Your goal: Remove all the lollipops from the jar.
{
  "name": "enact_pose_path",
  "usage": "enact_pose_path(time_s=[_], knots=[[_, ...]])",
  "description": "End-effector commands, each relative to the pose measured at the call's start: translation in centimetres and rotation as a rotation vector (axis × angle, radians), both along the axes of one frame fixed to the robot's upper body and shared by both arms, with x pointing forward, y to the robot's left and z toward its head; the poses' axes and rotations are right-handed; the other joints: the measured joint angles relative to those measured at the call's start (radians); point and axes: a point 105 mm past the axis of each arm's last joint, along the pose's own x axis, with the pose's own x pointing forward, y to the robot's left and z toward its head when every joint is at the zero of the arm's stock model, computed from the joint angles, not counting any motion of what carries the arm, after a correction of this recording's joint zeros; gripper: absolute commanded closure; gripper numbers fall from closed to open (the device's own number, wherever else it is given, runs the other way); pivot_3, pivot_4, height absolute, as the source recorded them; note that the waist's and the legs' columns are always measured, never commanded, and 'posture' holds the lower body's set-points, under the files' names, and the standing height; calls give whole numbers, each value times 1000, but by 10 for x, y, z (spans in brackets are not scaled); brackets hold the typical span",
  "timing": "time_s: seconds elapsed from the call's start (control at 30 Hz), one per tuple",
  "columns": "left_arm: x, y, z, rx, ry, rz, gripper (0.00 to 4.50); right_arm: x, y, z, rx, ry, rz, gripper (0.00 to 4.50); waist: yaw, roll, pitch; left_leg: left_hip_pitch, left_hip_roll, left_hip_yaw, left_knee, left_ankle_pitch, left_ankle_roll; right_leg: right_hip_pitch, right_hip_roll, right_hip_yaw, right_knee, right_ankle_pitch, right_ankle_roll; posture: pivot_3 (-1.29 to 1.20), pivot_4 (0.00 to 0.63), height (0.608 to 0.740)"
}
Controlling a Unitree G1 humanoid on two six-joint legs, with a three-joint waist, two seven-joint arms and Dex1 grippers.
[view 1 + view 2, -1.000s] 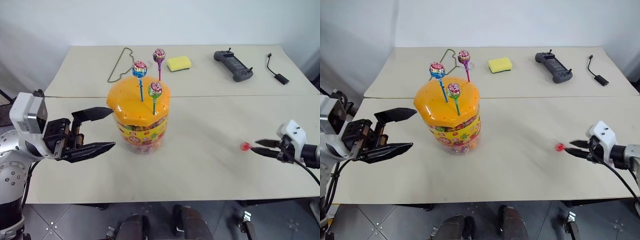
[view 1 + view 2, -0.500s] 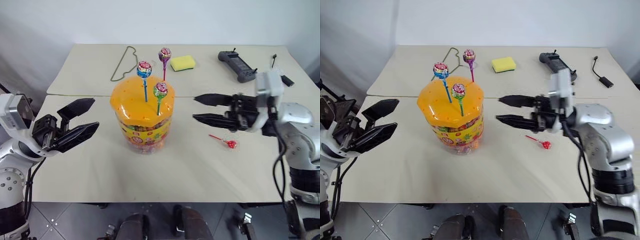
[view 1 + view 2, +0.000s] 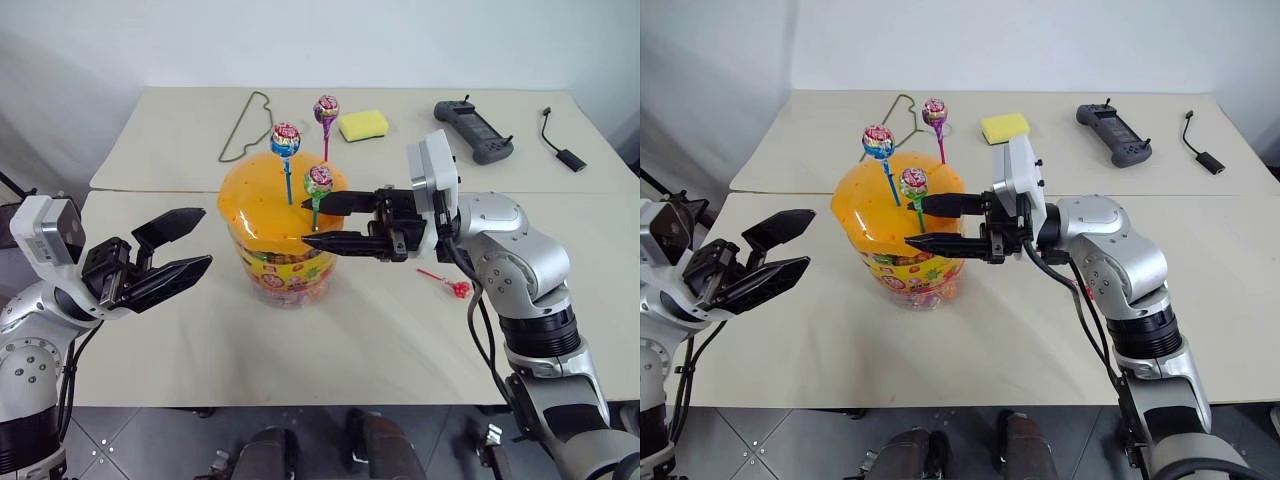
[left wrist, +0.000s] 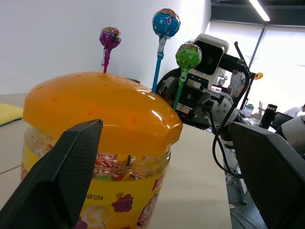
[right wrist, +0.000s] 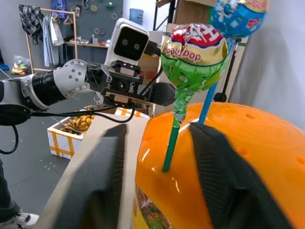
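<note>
Lining up my right gripper (image 3: 312,222), jaws apart around the green lollipop's (image 3: 319,179) stick on the jar (image 3: 283,235); next I'd pinch and lift. Left gripper (image 3: 190,243) hung wide.

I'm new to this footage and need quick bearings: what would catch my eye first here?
The jar with its orange lid at mid-table, with blue, purple and green lollipops standing up out of it. The right gripper reaches in from the right, its open fingers straddling the green stick. A red lollipop lies on the table to the right, and the left gripper waits open on the jar's left.
</note>
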Motion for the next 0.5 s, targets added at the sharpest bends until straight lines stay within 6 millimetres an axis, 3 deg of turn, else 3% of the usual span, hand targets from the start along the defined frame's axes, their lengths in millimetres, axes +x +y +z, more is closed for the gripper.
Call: enact_pose_path(time_s=[0.03,0.1,0.3,0.43,0.5], knots=[[-8,-3,11,-18,-61,-13,0,-1,-1,5,21,-10,3,3783,-1,0,0,0,0,0,0,0,0,0,0,0,0,0,0,0,150,740],[-8,-4,13,-27,-70,-15,0,-1,-2,7,34,-8,9,4492,-2,0,0,0,0,0,0,0,0,0,0,0,0,0,0,0,150,740],[-14,-3,17,-79,-74,-19,0,-5,-20,27,183,29,64,4492,-8,0,0,0,0,0,0,0,0,0,0,0,1,0,0,0,150,740],[-20,-7,10,21,-78,-40,0,-2,-59,50,259,99,-20,4492,-8,0,0,-1,0,0,0,0,0,0,0,0,0,0,0,0,150,740],[-22,-9,8,87,-98,-47,0,3,-81,51,228,131,-107,4492,-3,0,0,-2,0,0,0,0,1,0,-1,-1,-1,0,0,0,150,740]])
